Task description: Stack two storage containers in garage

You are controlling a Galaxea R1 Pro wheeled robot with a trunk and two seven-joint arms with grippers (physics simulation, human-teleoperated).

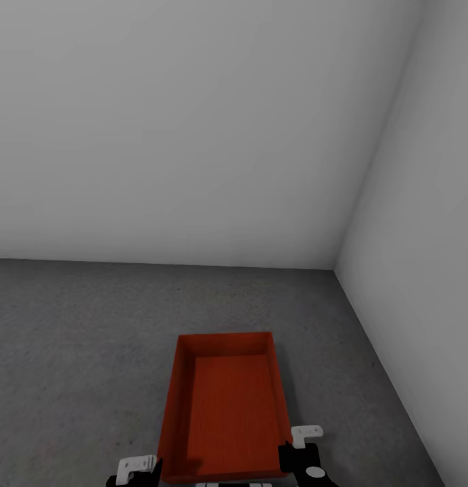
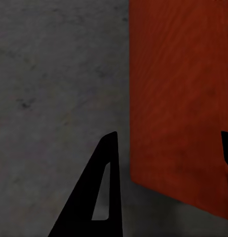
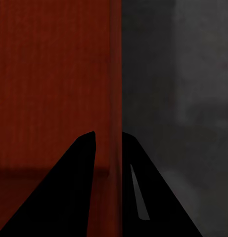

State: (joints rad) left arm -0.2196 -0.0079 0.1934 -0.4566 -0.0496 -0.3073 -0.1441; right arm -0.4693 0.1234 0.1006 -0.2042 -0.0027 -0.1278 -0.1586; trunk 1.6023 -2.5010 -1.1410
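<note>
The head view looks forward and steeply down from above onto the grey floor [image 1: 78, 352] and a white-walled corner [image 1: 334, 267] at far right. Each wrist view sits low and close against one long side of the red-orange container [image 1: 224, 412], left [image 2: 178, 98] and right [image 3: 49, 84], sharing that container and floor with the head view.

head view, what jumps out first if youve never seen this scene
The red-orange storage container stands out, open-topped and empty, low in the middle against the dark grey floor. Both grippers flank its near end: the right gripper pinches its side wall, while the left gripper straddles the other wall. Bare white walls meet in a corner behind.
</note>
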